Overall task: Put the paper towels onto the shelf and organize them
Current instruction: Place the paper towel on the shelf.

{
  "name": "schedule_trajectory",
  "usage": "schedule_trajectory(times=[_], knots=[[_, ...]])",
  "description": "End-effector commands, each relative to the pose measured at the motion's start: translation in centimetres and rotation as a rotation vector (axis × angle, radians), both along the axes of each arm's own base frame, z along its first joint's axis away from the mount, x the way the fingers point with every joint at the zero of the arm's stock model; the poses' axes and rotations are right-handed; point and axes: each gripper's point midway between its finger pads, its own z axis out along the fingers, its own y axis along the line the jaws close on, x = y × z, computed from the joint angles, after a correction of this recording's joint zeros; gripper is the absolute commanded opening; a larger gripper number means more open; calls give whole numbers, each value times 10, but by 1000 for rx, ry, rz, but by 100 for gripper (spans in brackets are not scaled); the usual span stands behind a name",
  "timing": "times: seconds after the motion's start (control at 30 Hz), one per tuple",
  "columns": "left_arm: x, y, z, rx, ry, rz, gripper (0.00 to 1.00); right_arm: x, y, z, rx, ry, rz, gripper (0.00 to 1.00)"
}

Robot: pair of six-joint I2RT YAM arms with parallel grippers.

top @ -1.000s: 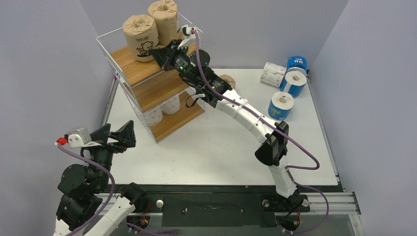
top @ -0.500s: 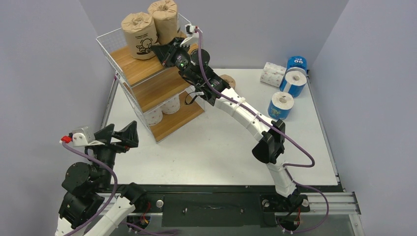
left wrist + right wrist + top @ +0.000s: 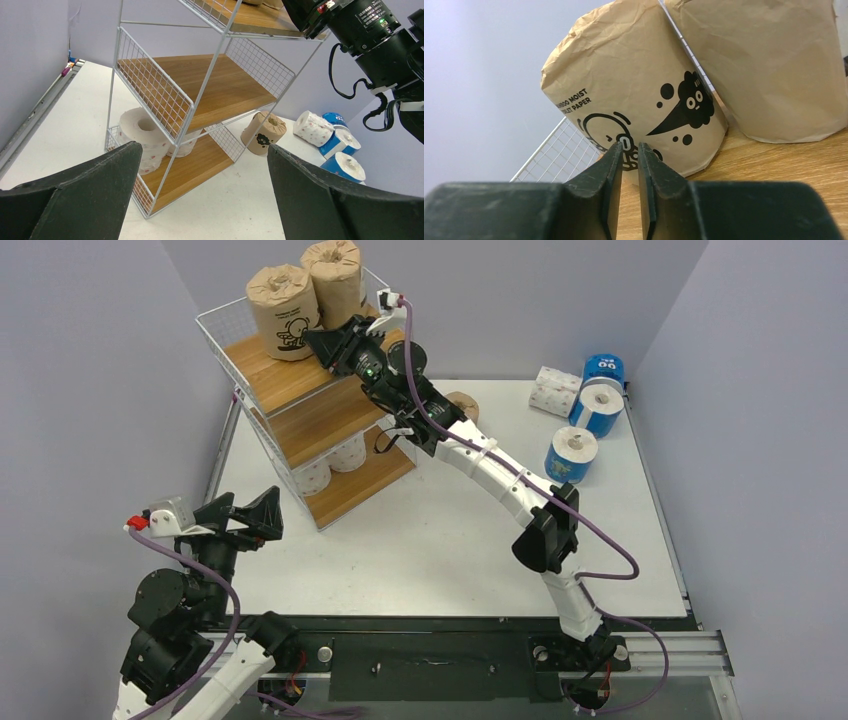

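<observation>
Brown-wrapped rolls point(image 3: 285, 310), two of the paper towels, stand upright and touching on the top board of the shelf point(image 3: 300, 418), which sits at about 11 o'clock on the table point(image 3: 450, 540). The right gripper point(image 3: 316, 340) reaches over that top tier from the 3 o'clock side, its tips just beside the roll with the dark cartoon print. Its fingers point(image 3: 606, 172) are parted only a crack and hold nothing (whether the tips touch the wrapper I cannot tell). Two white rolls point(image 3: 312, 476) sit on the bottom board. A third brown roll point(image 3: 462, 403) rests on the table just past the shelf, toward 12 o'clock, partly hidden behind the right arm. At 2 o'clock, patterned white towels point(image 3: 548, 398) lie near the back wall, just beside three blue rolls point(image 3: 572, 455) standing on end. The left gripper point(image 3: 238, 516) hovers at 8 o'clock, apart from the shelf, its jaws spread wide and empty.
</observation>
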Motion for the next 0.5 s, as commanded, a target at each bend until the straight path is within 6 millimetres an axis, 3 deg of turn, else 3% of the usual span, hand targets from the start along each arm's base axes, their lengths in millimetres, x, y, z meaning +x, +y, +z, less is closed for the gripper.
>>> schedule_trajectory(times=[0.0, 0.03, 0.07, 0.1, 0.13, 0.17, 0.2, 0.23, 0.27, 0.3, 0.33, 0.37, 0.4, 0.43, 0.47], knots=[[-3, -1, 8, -26, -24, -15, 96, -15, -16, 33, 58, -54, 21, 21], [-2, -1, 9, -29, -25, -14, 96, -23, -22, 47, 87, -70, 38, 28], [-2, -1, 10, -38, -27, -10, 96, -25, -22, 43, 82, -63, 48, 31], [-1, 0, 9, -38, -16, 0, 96, -35, -29, 57, 103, -84, 66, 37], [-1, 1, 11, -46, -15, 2, 96, -38, -30, 53, 94, -77, 73, 40], [1, -1, 9, -39, 0, 2, 96, -49, -39, 67, 108, -96, 86, 44], [1, -1, 11, -45, 1, -1, 96, -51, -38, 59, 91, -85, 93, 46], [3, -4, 10, -41, 11, -8, 96, -62, -49, 74, 102, -108, 100, 49], [3, -5, 11, -45, 11, -13, 96, -63, -50, 63, 78, -92, 102, 51], [4, -8, 12, -45, 12, -24, 96, -75, -63, 79, 90, -114, 98, 54], [5, -10, 12, -48, 13, -30, 96, -74, -64, 62, 60, -90, 94, 55], [6, -13, 12, -49, 13, -43, 96, -85, -80, 76, 75, -112, 81, 58], [7, -15, 12, -56, 14, -50, 97, -83, -82, 57, 40, -85, 69, 59], [9, -20, 11, -56, 17, -67, 97, -94, -101, 71, 53, -111, 44, 62], [10, -23, 11, -60, 21, -78, 96, -93, -104, 48, 11, -85, 28, 63]])
